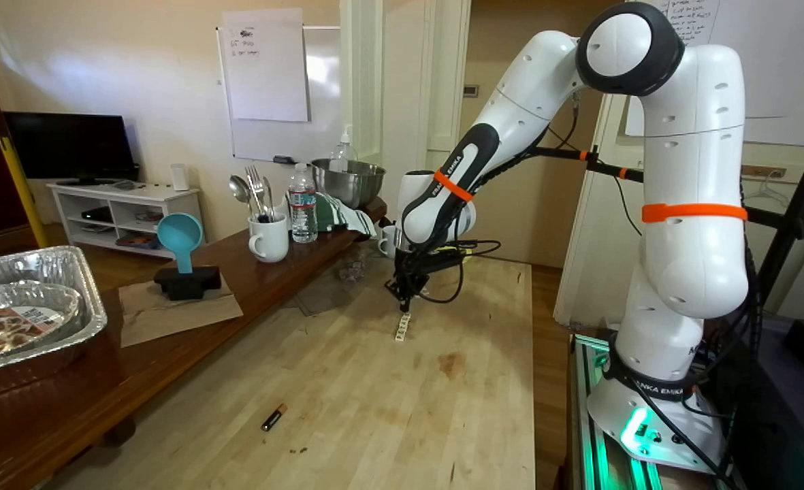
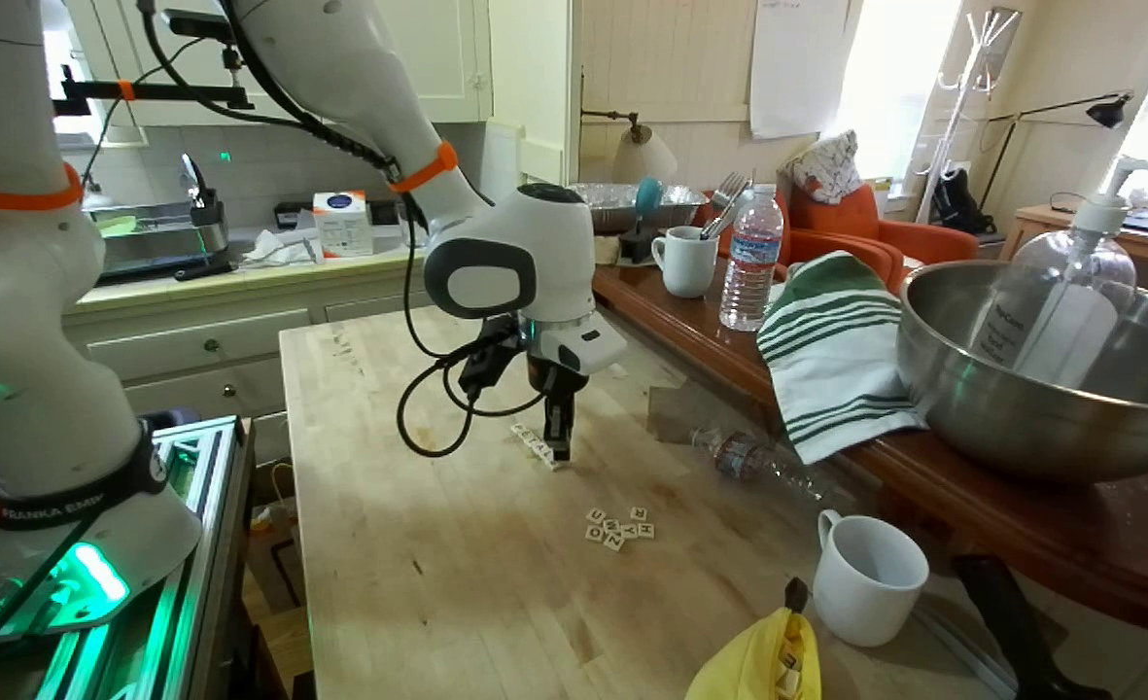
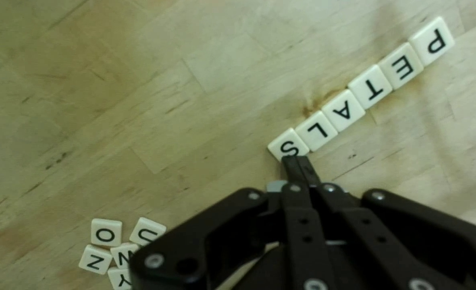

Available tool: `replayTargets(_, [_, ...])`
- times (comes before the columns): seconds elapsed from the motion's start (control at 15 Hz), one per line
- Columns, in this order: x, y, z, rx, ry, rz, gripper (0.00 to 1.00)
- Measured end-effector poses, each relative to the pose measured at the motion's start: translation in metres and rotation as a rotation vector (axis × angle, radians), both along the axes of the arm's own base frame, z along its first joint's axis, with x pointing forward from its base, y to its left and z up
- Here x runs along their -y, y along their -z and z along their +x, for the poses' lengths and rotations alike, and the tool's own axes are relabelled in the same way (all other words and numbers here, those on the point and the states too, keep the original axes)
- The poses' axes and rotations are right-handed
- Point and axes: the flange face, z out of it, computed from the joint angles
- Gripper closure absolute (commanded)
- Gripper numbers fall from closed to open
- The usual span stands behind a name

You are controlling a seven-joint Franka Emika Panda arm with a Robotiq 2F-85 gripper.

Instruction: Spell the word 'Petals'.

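Small cream letter tiles lie in a slanted row on the wooden table: P (image 3: 432, 41), E (image 3: 401, 66), T (image 3: 370, 86), A (image 3: 343, 110), L (image 3: 316, 130) and S (image 3: 285, 143). Neighbouring tiles touch or nearly touch; S sits slightly out of line with L. The row also shows in both exterior views (image 1: 402, 329) (image 2: 533, 444). My gripper (image 3: 295, 158) is shut with its fingertips together and nothing visible between them. The tips cover the lower edge of S; I cannot tell whether they touch it. The gripper also shows at the row's end in both exterior views (image 1: 404, 307) (image 2: 560, 455).
Several loose tiles, including O (image 3: 106, 232) and U (image 3: 145, 230), lie in a cluster (image 2: 613, 542) nearby. A plastic bottle (image 2: 739, 455) lies by the raised brown ledge (image 1: 259, 299). A white mug (image 2: 870, 583) and yellow banana-shaped pouch (image 2: 753, 661) are at one end; a battery (image 1: 274, 417) is at another.
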Motion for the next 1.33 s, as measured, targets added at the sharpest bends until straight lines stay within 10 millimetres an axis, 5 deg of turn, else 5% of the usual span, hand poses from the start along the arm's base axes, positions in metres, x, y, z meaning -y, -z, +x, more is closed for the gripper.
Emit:
replayTargets(0.27, [0.000,-0.013,0.004,0.028,-0.038,-0.002,1.00])
replayTargets(0.33, [-0.001,-0.017,0.005,0.037,-0.060,0.000,0.74])
replayTargets(0.4, [-0.003,-0.021,0.006,0.046,-0.088,0.003,0.73])
replayTargets(1.0, [-0.026,-0.057,-0.001,0.073,-0.443,0.016,0.07])
replayTargets(1.33, [-0.032,-0.065,-0.017,0.015,-0.582,0.047,0.00])
